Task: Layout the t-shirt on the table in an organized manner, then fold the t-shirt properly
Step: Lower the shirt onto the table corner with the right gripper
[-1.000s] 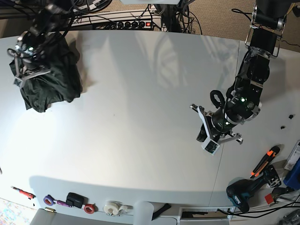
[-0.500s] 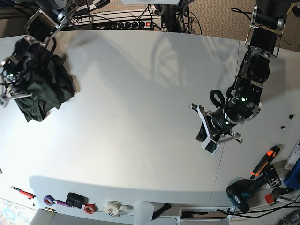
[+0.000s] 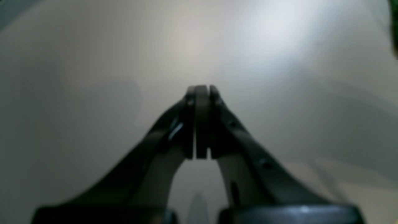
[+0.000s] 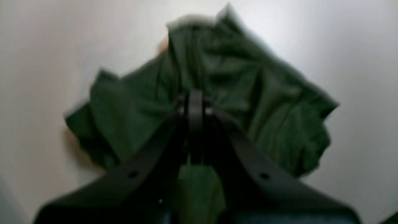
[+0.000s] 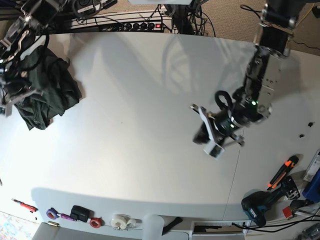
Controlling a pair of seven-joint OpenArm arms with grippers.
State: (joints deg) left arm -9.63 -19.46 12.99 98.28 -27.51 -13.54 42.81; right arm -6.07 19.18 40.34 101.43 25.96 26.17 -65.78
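The dark green t-shirt (image 5: 47, 92) lies crumpled in a heap at the far left of the white table (image 5: 140, 125). My right gripper (image 5: 12, 92) is at the heap's left side. In the right wrist view this gripper (image 4: 194, 96) is shut, with the t-shirt's (image 4: 248, 93) folds bunched at its tips and cloth between its fingers. My left gripper (image 5: 202, 136) hovers over bare table right of centre, far from the shirt. In the left wrist view it (image 3: 201, 90) is shut and empty above the table (image 3: 93, 62).
Tape rolls (image 5: 120, 221) and small tools lie along the front edge. A blue drill (image 5: 260, 206) and an orange-handled cutter (image 5: 282, 172) lie at the front right. A power strip (image 5: 145, 25) and cables run behind the table. A seam (image 5: 235, 175) crosses the top at right.
My right arm has pulled the t-shirt heap a little to the left, toward the table's edge. My left arm has shifted left toward the table's middle, still shut.
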